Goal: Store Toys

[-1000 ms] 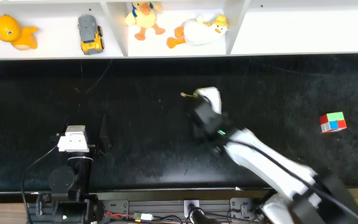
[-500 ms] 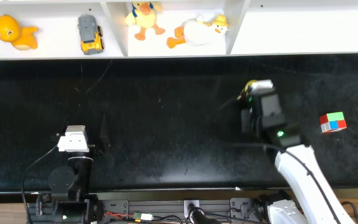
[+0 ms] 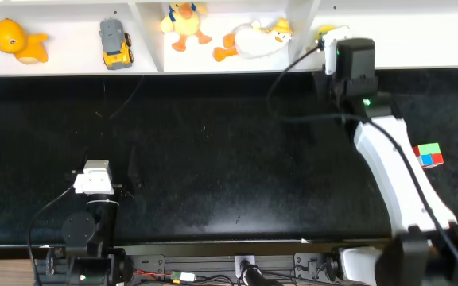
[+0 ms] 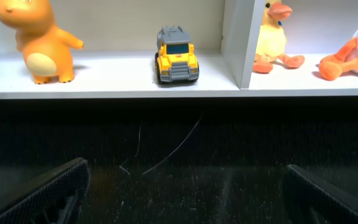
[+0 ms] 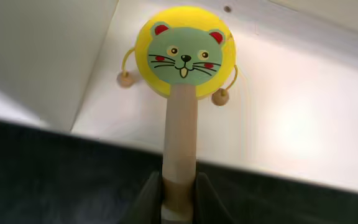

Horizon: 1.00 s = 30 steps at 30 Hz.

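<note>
A white shelf point(image 3: 70, 67) runs along the far edge of the black desk point(image 3: 213, 159). In its left compartment an orange plastic dinosaur-like figure point(image 3: 18, 40) stands near the left end. A yellow and grey toy truck point(image 3: 115, 44) is parked beside it, close to the divider.

The left tool point(image 4: 186, 180) rests low over the desk near its own base, well apart from the shelf, with its fingers spread wide and nothing between them.

In the middle compartment a yellow plush duck with orange feet point(image 3: 185, 24) sits upright just past the divider. A white plush duck with an orange beak and feet point(image 3: 253, 40) lies on its side next to it.

The right tool point(image 5: 179, 186) is up at the shelf's right compartment, its fingers clamped on the plain wooden handle of a rattle drum with a yellow round head and green cat face point(image 5: 184, 53). The head, with two small wooden beads on wire loops, is over the white shelf floor just beside the divider wall. Whether it touches the floor cannot be told.

A multicoloured puzzle cube point(image 3: 426, 156) lies on the desk just right of the right arm.
</note>
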{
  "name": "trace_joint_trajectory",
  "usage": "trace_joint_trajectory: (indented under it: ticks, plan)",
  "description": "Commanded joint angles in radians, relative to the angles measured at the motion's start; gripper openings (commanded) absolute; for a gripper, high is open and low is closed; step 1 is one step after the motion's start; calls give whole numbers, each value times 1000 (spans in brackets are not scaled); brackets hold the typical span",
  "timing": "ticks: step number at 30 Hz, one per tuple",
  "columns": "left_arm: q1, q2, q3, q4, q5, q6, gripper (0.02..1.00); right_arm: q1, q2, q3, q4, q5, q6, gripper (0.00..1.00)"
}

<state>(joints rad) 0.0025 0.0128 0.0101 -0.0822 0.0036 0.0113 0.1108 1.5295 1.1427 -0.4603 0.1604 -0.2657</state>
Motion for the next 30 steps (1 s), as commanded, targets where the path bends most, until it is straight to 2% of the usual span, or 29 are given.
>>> trace_joint_trajectory:
  ticks: [1, 15, 19, 22, 23, 25, 27, 29, 30]
  plan:
    - [6, -10, -2, -3, -5, 19, 998, -20, 97, 64, 29, -39, -15, 42]
    - [6, -10, -2, -3, -5, 19, 998, -51, 233, 105, 192, -93, 28, 49]
    - [6, -10, -2, -3, -5, 19, 998, -53, 234, 105, 193, -93, 34, 205]
    - [6, -10, -2, -3, -5, 19, 998, -53, 234, 105, 193, -93, 47, 187]
    - [6, -10, -2, -3, -5, 19, 998, -53, 234, 105, 193, -93, 61, 148]
    - [6, -10, -2, -3, -5, 19, 996, -53, 234, 105, 192, -94, 61, 154]
    - [6, -10, -2, -3, -5, 19, 998, -53, 234, 105, 192, -93, 61, 187]
    - [6, -10, -2, -3, -5, 19, 998, -53, 234, 105, 192, -93, 61, 301]
    - [6, -10, -2, -3, -5, 19, 998, -53, 234, 105, 192, -93, 61, 308]
